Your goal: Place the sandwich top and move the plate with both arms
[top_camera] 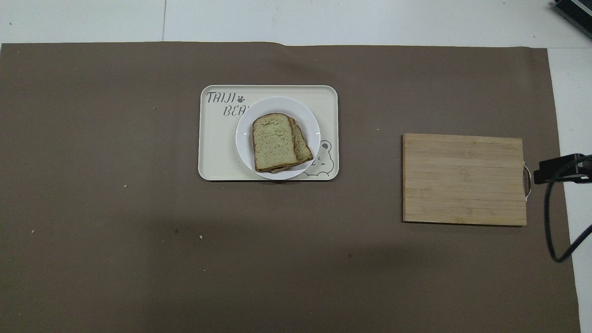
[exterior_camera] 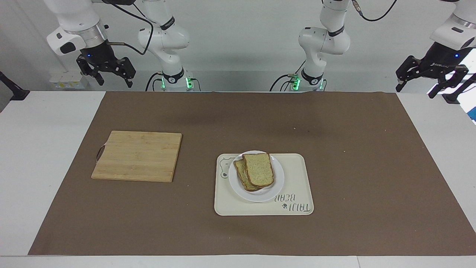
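Both my grippers raised, jaws wide, empty: left gripper (exterior_camera: pixel 427 82) and right gripper (exterior_camera: pixel 108 76) at the table's ends. Sandwich top (exterior_camera: pixel 259 169) lies on lower slice on plate (exterior_camera: pixel 277 184), on tray (exterior_camera: pixel 297 178), well apart from both jaws.

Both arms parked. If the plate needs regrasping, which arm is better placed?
Left, marginally: plate sits toward that arm's end; cutting board lies toward the right arm's end. Left end effector and right end effector both open.

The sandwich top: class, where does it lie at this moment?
In both views the sandwich top lies on a lower bread slice on the plate, which stands on the bear tray, toward the left arm's end from the cutting board.
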